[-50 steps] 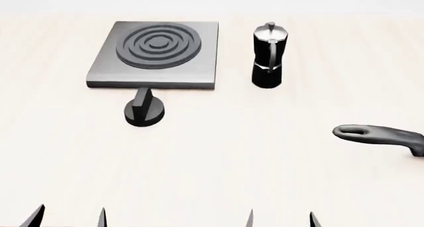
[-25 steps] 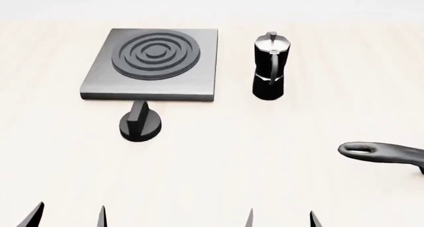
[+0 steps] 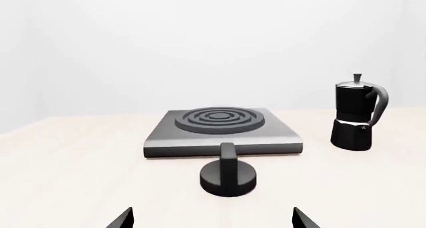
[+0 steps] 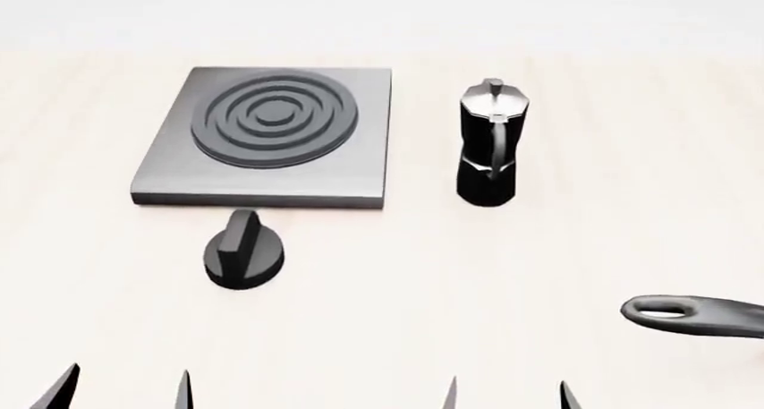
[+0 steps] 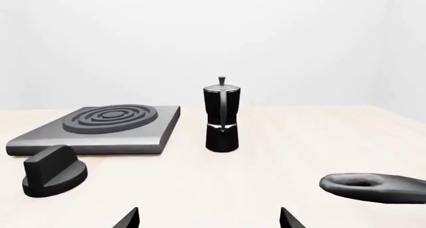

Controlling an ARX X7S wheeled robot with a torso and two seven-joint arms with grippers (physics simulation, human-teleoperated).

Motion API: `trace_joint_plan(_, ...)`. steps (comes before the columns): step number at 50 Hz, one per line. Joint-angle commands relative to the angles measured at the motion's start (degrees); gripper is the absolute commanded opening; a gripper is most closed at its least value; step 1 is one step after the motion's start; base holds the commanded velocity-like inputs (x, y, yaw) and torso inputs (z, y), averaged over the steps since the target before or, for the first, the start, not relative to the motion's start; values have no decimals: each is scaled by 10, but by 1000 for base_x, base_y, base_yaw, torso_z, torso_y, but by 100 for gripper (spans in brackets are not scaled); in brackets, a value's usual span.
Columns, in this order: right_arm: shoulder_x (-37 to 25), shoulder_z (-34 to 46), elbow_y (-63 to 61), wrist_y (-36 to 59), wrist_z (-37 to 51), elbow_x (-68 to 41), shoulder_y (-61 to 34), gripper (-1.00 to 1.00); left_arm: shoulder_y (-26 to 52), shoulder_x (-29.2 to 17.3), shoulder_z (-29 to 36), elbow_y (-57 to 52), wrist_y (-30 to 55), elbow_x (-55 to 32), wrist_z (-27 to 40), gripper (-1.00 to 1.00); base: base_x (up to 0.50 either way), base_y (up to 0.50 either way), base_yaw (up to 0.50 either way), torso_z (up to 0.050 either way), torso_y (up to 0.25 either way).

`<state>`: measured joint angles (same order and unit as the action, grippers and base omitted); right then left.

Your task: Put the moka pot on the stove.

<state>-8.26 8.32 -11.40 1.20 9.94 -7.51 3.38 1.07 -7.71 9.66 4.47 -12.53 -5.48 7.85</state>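
Pale wood-grain tabletop (image 4: pixel 394 337) fills our head view, with a plain white backdrop behind it in both wrist views. On it we see the stove (image 4: pixel 268 136), a flat grey slab with a ringed burner at its middle, lying toward the far left. Just in front of its near edge, apart from it, sits a short black knob (image 4: pixel 243 252) with a raised ridge.

We find the moka pot (image 4: pixel 488 145) standing upright on the bare table just beside the stove's right edge, not touching it, its silver lid and small knob on top and its curved handle facing us. In the left wrist view the moka pot (image 3: pixel 358 114) is to one side of the stove (image 3: pixel 223 133); in the right wrist view it (image 5: pixel 221 115) stands almost straight ahead.

Of the left gripper (image 4: pixel 123 387) and the right gripper (image 4: pixel 506 393) we see only dark fingertips at the near edge, spread wide with nothing between them. Both are well apart from the pot, the right one the closer and roughly in line with it.

A dark pan handle (image 4: pixel 699 317) pokes in from the right, near the right gripper's side.
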Motion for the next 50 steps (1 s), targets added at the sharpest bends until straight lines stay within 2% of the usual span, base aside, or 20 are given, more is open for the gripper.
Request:
trace_joint_plan(1, -5, 8, -12, 5, 9, 2, 6, 100, 1, -4, 5, 2, -5, -6, 3, 100, 172, 0, 0, 0, 0)
trace_joint_plan(20, -3, 22, 38, -17, 11, -1, -21, 100, 3, -12, 16, 5, -14, -2, 12, 100, 171, 0, 0, 0, 0)
trace_joint_plan(50, -14, 32, 41, -20, 23, -11, -22, 100, 5, -21, 27, 8, -20, -7, 23, 100, 172, 0, 0, 0, 0)
